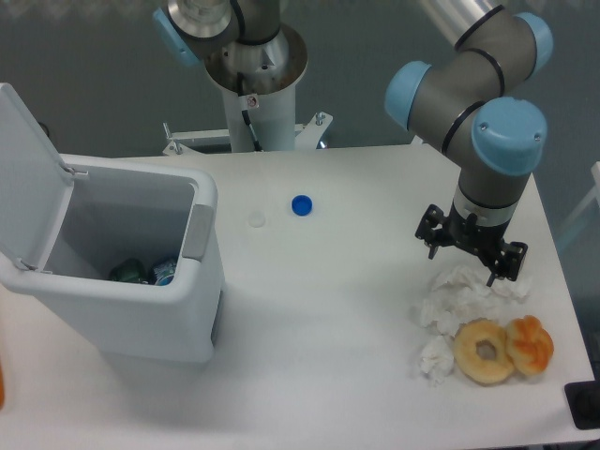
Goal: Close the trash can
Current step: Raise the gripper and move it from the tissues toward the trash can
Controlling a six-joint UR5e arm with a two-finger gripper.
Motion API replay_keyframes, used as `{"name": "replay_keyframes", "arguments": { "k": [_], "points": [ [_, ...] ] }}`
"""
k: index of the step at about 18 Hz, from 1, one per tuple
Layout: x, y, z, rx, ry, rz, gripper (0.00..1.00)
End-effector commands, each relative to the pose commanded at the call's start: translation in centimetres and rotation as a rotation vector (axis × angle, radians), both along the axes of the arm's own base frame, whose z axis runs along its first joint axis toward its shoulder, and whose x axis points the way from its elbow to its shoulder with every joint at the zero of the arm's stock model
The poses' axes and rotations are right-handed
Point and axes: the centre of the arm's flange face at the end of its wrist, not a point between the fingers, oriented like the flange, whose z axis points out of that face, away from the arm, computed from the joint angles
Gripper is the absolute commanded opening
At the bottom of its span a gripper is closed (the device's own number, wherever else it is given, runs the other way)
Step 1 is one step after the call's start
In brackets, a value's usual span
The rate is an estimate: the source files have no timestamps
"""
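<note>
The trash can is a big white boxy bin at the left of the table. Its flat lid stands swung up and back on the far-left side, leaving the top open. A grey latch tab sits on the right rim. Some dark and green rubbish lies at the bottom inside. My gripper points down at the right side of the table, far from the bin, well above crumpled white tissues. Its black fingers look spread apart with nothing between them.
A blue bottle cap and a small white cap lie mid-table. A tan doughnut and an orange pastry rest by the tissues at the front right. The arm's base stands at the back.
</note>
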Motion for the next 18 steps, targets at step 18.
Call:
{"name": "replay_keyframes", "arguments": {
  "k": [18],
  "points": [
    [4.8,-1.4,1.5,0.013,-0.008,0.026,1.0]
  ]
}}
